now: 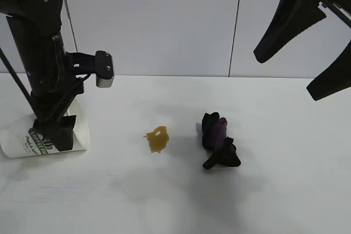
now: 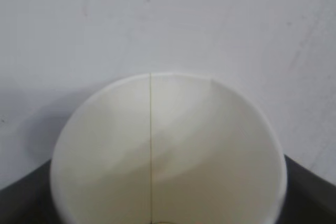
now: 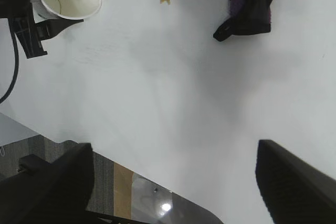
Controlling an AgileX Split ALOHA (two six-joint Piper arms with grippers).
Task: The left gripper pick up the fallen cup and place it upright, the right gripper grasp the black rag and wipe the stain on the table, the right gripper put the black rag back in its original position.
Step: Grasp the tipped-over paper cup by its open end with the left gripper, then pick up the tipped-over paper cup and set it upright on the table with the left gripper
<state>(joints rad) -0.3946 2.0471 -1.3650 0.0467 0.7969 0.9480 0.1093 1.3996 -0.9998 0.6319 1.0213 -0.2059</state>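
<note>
At the far left of the exterior view, the left gripper (image 1: 54, 132), a black robot claw on a black ribbed wrist, points straight down onto the cup (image 1: 22, 140). One finger (image 1: 61, 134) lies across the near side of the cup's wall and the other is hidden behind it, so the jaws straddle the cup. Whether they already press on it cannot be told.

The cup, a white dimpled paper cup with a green logo, lies on its side on the wide matte white table (image 1: 175, 201). Its base end points toward the left edge of the view. In the left wrist view, its open mouth fills the lower picture, showing a plain white interior with a thin vertical seam.

To the right, well apart from the cup, sits the stain (image 1: 157, 138), a small irregular amber-brown blotch of liquid. It is flat on the table and nothing touches it.

Further right, near the stain but clear of it, lies the black rag (image 1: 218, 141), a small bunched black cloth with a purple fold showing at its middle.

At the upper right, the right gripper (image 1: 307, 53), a black claw with two long tapered fingers, hangs high above the table. Its jaws are spread wide and hold nothing. It is well apart from the rag below.
</note>
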